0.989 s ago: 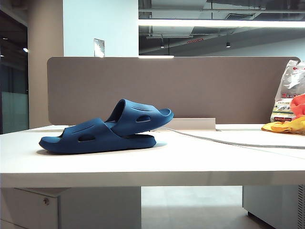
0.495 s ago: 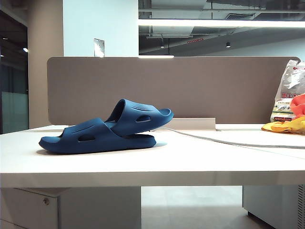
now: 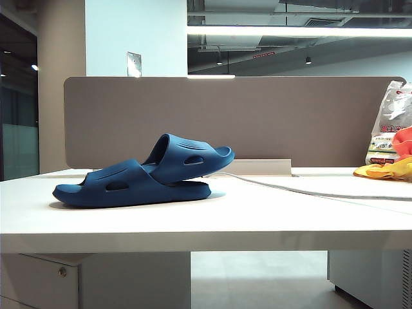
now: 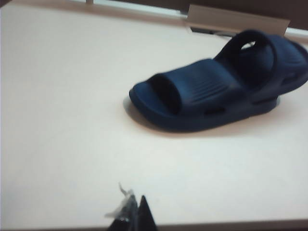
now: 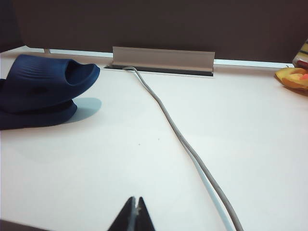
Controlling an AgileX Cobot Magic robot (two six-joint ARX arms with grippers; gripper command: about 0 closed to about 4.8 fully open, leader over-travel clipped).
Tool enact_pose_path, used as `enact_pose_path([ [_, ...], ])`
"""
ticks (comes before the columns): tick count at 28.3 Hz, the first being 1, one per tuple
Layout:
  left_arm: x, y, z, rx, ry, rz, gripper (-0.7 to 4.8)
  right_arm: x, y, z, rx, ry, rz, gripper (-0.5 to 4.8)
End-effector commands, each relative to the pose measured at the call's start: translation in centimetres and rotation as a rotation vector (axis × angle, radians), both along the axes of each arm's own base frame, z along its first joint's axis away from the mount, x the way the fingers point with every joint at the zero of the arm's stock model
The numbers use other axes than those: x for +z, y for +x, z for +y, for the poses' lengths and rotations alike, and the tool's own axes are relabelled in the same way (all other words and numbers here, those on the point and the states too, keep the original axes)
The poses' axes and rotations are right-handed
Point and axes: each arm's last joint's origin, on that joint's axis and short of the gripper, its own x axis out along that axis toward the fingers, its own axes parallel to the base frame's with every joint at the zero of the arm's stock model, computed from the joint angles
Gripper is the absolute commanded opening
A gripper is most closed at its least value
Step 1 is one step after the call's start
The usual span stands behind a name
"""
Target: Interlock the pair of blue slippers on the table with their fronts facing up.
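Note:
The pair of blue slippers (image 3: pixel 138 174) rests on the white table (image 3: pixel 257 219), left of the middle. One slipper lies flat (image 4: pixel 192 98); the other (image 4: pixel 269 60) is pushed under its strap and tilts up at the toe end, straps facing up. In the right wrist view the raised slipper's end (image 5: pixel 45 84) overhangs the lower sole. My left gripper (image 4: pixel 136 208) is shut and empty, over the table's near edge, well short of the slippers. My right gripper (image 5: pixel 135 207) is also shut and empty, near the front edge, off to the slippers' right. Neither gripper shows in the exterior view.
A grey cable (image 5: pixel 183 139) runs across the table from a metal cable port (image 5: pixel 163 60) at the grey divider panel (image 3: pixel 225 122). At the far right lie a yellow-orange item (image 3: pixel 389 168) and a printed bag (image 3: pixel 391 122).

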Motion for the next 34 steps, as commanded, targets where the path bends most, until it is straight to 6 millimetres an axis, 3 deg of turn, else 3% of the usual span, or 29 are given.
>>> enact_pose_path([
  [1, -1.0, 0.1, 0.0, -0.009, 0.017, -0.002, -0.06, 0.0, 0.0, 0.0, -0.014, -0.024, -0.010, -0.01],
  [5, -2.2, 0.1, -0.1, -0.051, 0.022, 0.021, -0.06, -0.4, 0.0, -0.1, -0.038, -0.046, 0.034, -0.01],
  [20, -2.3, 0.1, -0.1, -0.067, 0.088, 0.027, -0.06, -2.9, -0.4, -0.2, -0.014, -0.215, 0.260, -0.01],
  [34, -2.8, -0.1, -0.1, -0.073, 0.104, 0.070, -0.05, -2.8, -0.4, -0.2, -0.015, -0.177, 0.260, -0.01],
])
